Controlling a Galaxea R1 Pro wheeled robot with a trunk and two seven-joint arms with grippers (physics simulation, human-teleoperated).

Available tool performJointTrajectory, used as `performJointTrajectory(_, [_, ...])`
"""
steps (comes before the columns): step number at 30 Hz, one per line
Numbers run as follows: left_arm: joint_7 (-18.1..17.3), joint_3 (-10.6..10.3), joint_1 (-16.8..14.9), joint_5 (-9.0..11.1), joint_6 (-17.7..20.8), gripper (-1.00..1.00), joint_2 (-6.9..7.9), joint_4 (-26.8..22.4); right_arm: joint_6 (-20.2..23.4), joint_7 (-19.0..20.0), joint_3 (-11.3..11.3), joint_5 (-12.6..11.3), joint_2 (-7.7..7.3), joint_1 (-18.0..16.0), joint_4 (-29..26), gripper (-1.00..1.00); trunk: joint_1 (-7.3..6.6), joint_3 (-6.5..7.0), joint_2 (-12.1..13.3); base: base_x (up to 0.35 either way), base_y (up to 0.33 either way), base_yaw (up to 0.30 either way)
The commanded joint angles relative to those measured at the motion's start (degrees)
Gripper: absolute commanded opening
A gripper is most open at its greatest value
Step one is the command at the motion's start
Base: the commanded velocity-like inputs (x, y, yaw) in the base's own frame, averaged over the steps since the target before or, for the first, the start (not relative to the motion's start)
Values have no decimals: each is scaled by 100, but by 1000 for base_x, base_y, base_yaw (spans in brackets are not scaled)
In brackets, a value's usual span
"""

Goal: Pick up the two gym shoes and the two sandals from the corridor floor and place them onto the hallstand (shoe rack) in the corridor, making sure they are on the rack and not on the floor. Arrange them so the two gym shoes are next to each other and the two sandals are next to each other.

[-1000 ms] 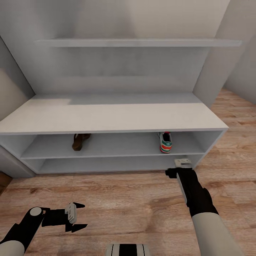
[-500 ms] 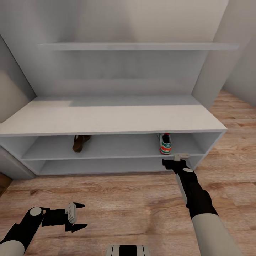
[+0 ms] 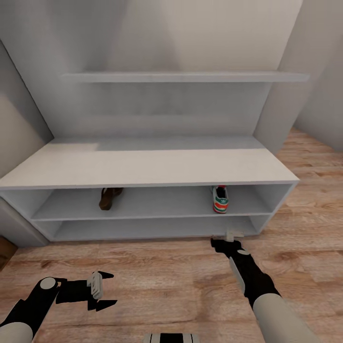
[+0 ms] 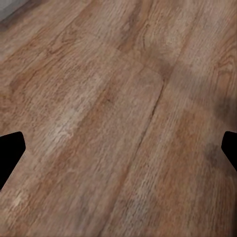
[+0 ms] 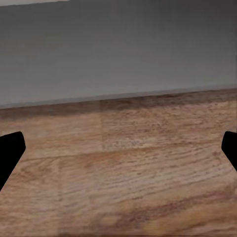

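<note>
While the robot stands facing the hallstand (image 3: 143, 166), both of its arms reach forward over the corridor floor (image 3: 157, 281). On the upper of the two long open shelves lies one gym shoe (image 3: 220, 199), toward the right end, with its red-orange heel patch turned to the room. On the same shelf, well apart from it toward the left, lies one dark sandal (image 3: 108, 197), partly hidden under the top board. The lower shelf shows nothing on the part that can be seen. Above the bench top, a long pale shelf (image 3: 186, 76) runs across the back panel.

The right gripper (image 3: 227, 239) is low, just in front of the bottom edge of the rack, below the gym shoe and not touching it. In the right wrist view its two dark fingertips (image 5: 11, 148) stand far apart at the edges of the frame, with only floor planks and the grey base of the rack between them — it is spread wide and holds nothing.

The left gripper (image 3: 105, 288) hovers over the planks near the robot, well apart from the rack. Its fingers (image 4: 10, 150) are also parted, with bare wood between them.
</note>
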Motion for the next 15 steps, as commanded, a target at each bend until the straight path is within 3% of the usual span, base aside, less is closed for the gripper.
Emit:
performJointTrajectory(1, [-20, 30, -3, -43, -40, 100, -6, -4, -101, -1, -18, 38, 6, -2, 138, 100, -24, 14, 40, 0, 0, 0])
performJointTrajectory(4, [-20, 28, -3, -43, -40, 100, -6, -4, -594, -10, -17, 38, 6, -1, 822, 100, -90, 68, 160, 0, 0, 0])
performJointTrajectory(15, [-20, 27, -3, -43, -40, 100, -21, -4, -1221, -15, -22, 38, 6, -1, 2610, 100, -331, 265, 601, 0, 0, 0])
